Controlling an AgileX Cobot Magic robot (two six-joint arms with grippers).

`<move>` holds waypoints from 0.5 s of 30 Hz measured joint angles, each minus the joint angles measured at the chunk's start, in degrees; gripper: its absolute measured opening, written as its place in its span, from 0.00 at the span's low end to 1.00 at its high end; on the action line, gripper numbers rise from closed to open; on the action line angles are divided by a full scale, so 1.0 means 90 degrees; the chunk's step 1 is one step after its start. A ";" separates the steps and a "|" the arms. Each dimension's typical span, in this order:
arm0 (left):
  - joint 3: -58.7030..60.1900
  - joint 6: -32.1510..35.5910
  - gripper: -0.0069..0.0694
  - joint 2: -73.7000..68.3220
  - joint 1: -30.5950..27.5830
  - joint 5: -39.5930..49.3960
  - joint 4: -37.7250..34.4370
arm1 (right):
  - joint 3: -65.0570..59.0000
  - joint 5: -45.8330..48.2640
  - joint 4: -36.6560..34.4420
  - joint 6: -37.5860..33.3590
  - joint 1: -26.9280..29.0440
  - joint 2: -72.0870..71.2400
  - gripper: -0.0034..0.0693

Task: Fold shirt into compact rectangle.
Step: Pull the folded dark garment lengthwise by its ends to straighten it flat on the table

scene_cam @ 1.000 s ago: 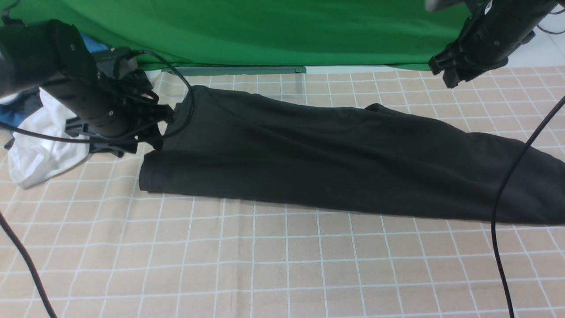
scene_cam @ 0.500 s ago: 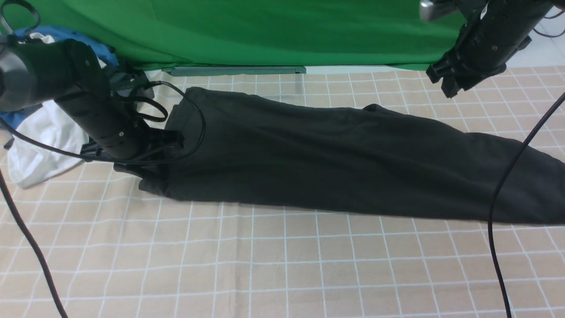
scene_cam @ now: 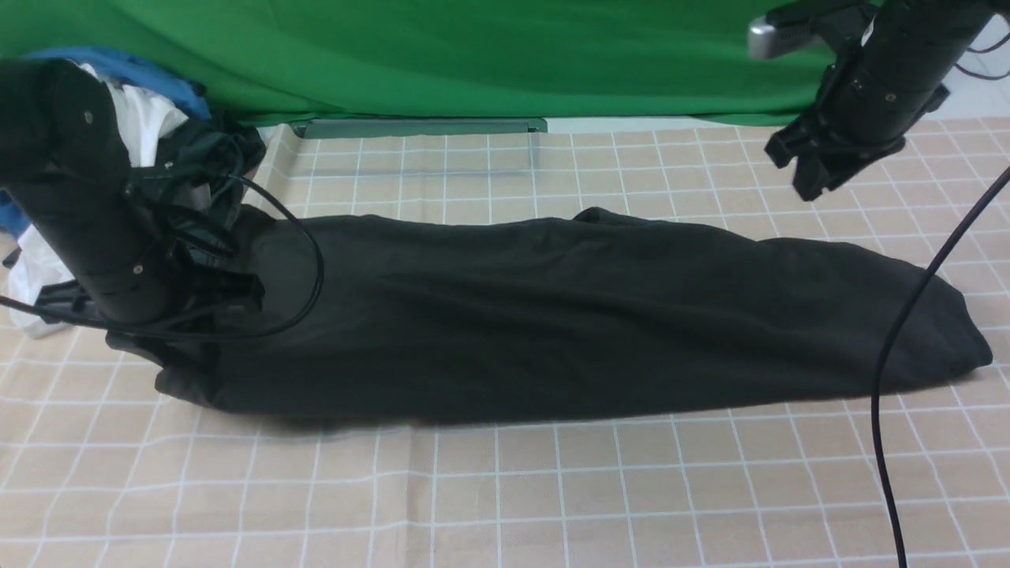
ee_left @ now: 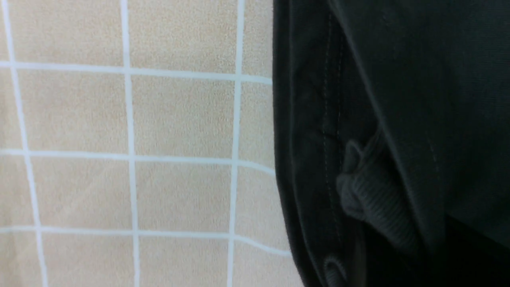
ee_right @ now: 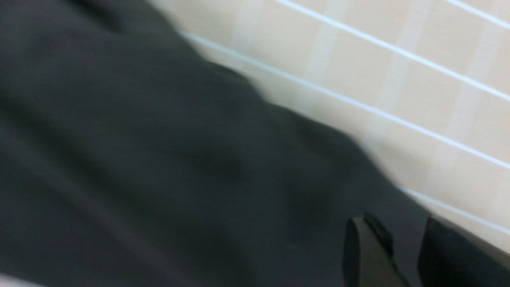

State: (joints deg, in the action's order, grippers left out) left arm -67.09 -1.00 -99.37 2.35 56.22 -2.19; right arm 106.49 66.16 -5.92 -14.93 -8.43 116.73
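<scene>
The black shirt (scene_cam: 552, 315) lies folded into a long narrow band across the checked tablecloth, its right end near the right side of the table. My left gripper (scene_cam: 237, 292) sits low on the band's left end and is shut on the shirt. The left wrist view shows bunched shirt fabric (ee_left: 398, 99) and a ribbed collar piece (ee_left: 374, 203) right at the dark jaws. My right gripper (scene_cam: 813, 170) hangs above the table behind the shirt's right part, touching nothing. In its wrist view the right gripper (ee_right: 402, 255) stands open, with the shirt (ee_right: 159, 159) blurred below it.
A pile of white, blue and dark clothes (scene_cam: 142, 118) lies at the back left behind the left arm. A green backdrop (scene_cam: 473, 55) closes the far side. A black cable (scene_cam: 892, 379) hangs in front of the shirt's right end. Tablecloth (scene_cam: 552, 489) spreads toward the front.
My left gripper shut on the shirt's left end and pulled it forward and to the left; the whole band slid along, bringing its right end into view. The right arm barely moved.
</scene>
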 joint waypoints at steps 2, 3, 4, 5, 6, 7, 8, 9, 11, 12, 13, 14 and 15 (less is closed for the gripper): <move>0.0024 -0.0008 0.24 0.0000 0.0000 -0.0085 0.0057 | 0.0000 -0.0071 -0.0711 -0.0422 0.0000 0.0014 0.38; 0.0024 -0.0030 0.25 0.0000 0.0000 -0.0120 0.0128 | 0.0000 -0.0150 -0.1023 -0.0552 -0.0014 0.0035 0.38; 0.0024 -0.0048 0.26 0.0000 0.0000 -0.0140 0.0195 | 0.0006 -0.0206 -0.1176 -0.0602 -0.0031 0.0059 0.38; 0.0024 -0.0121 0.30 0.0000 0.0000 -0.0155 0.0372 | 0.0012 -0.0315 -0.1394 -0.0703 -0.0076 0.0126 0.37; 0.0024 -0.0224 0.34 0.0000 0.0000 -0.0155 0.0531 | 0.0019 -0.0384 -0.1504 -0.0761 -0.0115 0.0201 0.37; 0.0024 -0.0399 0.39 0.0000 0.0000 -0.0121 0.0821 | 0.0025 -0.0433 -0.1561 -0.0858 -0.0174 0.0298 0.37; 0.0024 -0.0518 0.44 0.0000 0.0000 -0.0095 0.1009 | 0.0033 -0.0460 -0.1597 -0.0958 -0.0215 0.0408 0.36; 0.0024 -0.0682 0.49 0.0000 -0.0006 -0.0062 0.1218 | 0.0032 -0.0494 -0.1612 -0.1051 -0.0265 0.0505 0.35; -0.0030 -0.0911 0.56 0.0002 -0.0006 0.0101 0.1512 | 0.0032 -0.0571 -0.1631 -0.1229 -0.0419 0.0742 0.33; -0.0080 -0.0998 0.58 0.0002 -0.0006 0.0205 0.1569 | 0.0032 -0.0633 -0.1637 -0.1295 -0.0504 0.0860 0.31; -0.0132 -0.1035 0.59 0.0017 -0.0006 0.0281 0.1583 | 0.0032 -0.0710 -0.1643 -0.1357 -0.0582 0.0951 0.30; -0.0169 -0.1036 0.59 0.0047 -0.0006 0.0332 0.1537 | 0.0032 -0.0837 -0.1661 -0.1378 -0.0656 0.1056 0.28; -0.0191 -0.1020 0.58 0.0075 -0.0006 0.0348 0.1408 | 0.0032 -0.1009 -0.1669 -0.1383 -0.0716 0.1163 0.26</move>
State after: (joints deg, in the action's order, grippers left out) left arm -68.81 -10.18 -98.69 2.30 59.35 10.49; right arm 106.77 57.07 -20.94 -27.37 -14.88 127.20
